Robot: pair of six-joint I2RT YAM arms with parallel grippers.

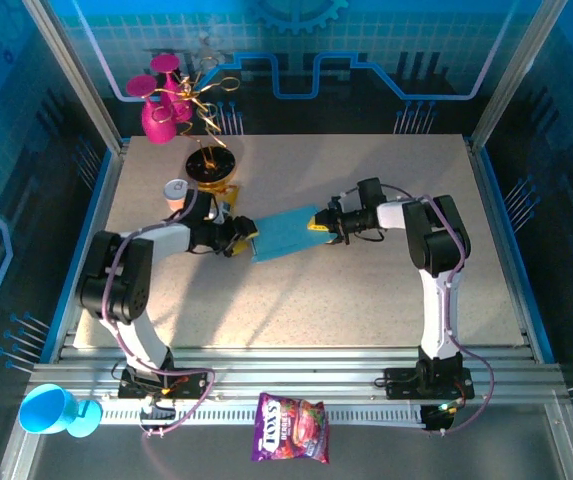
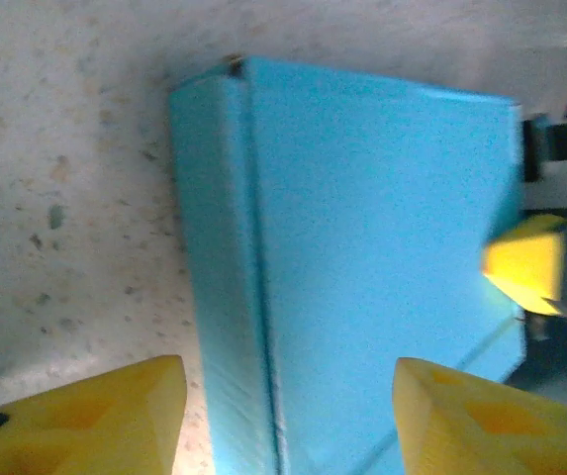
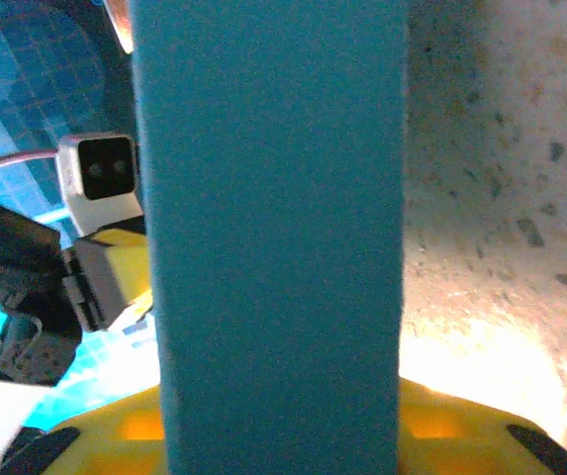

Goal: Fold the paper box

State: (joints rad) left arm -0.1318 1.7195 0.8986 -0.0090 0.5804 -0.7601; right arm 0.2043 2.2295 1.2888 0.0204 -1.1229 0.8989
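The paper box (image 1: 284, 235) is a flat light-blue cardboard box lying in the middle of the table between both arms. In the left wrist view the paper box (image 2: 362, 247) shows a long crease down its left side. My left gripper (image 2: 288, 371) is open at the box's left end, its yellow fingers (image 2: 105, 416) standing apart on either side of it. My right gripper (image 1: 321, 222) holds the box's right end. In the right wrist view the paper box (image 3: 273, 198) stands between that gripper's yellow fingers (image 3: 461, 426), which press against it.
At the back left stand pink goblets (image 1: 161, 105), a gold wire ornament on a dark base (image 1: 211, 165) and a small cup (image 1: 177, 190), close to the left arm. A blue cup (image 1: 51, 410) and a purple snack bag (image 1: 291, 428) lie on the front rail.
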